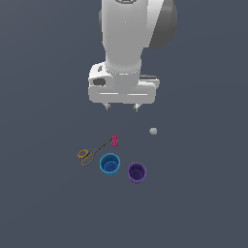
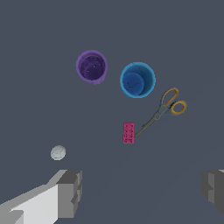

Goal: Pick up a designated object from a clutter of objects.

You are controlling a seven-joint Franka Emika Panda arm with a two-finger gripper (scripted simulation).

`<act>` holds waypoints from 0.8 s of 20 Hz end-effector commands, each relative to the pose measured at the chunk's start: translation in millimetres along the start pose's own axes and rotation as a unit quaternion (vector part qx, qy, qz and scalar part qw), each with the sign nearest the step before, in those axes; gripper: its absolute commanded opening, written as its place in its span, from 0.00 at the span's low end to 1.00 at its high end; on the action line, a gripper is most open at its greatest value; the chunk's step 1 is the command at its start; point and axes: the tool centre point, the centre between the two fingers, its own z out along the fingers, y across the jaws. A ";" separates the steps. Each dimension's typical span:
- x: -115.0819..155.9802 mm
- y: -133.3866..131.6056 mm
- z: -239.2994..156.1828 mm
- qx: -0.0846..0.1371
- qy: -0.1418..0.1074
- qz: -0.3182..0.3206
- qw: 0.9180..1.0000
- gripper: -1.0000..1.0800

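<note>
Purple cup (image 1: 137, 172) is placed upright on the floor just beside the blue cup (image 1: 110, 164), apart from the scissors (image 1: 92, 152), pink block (image 1: 115, 140) and grey ball (image 1: 153, 131). The gripper (image 1: 121, 107) is held high with fingers spread, nothing gripped, probably so a descent can be aligned.

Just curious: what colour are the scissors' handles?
Orange; the scissors show best in the wrist view.

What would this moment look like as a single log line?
gripper: open, empty, above clutter | purple cup: upright, untouched | blue cup: beside it | grasp: not started
</note>
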 end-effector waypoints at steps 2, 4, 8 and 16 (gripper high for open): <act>0.0 0.0 0.2 0.000 0.000 0.000 1.000 0.62; -0.3 -0.3 1.8 -0.001 -0.002 -0.004 1.000 0.62; -0.7 -0.8 5.0 -0.002 -0.007 -0.010 1.000 0.62; 5.8 -1.5 6.5 -0.002 -0.009 -0.014 1.000 0.62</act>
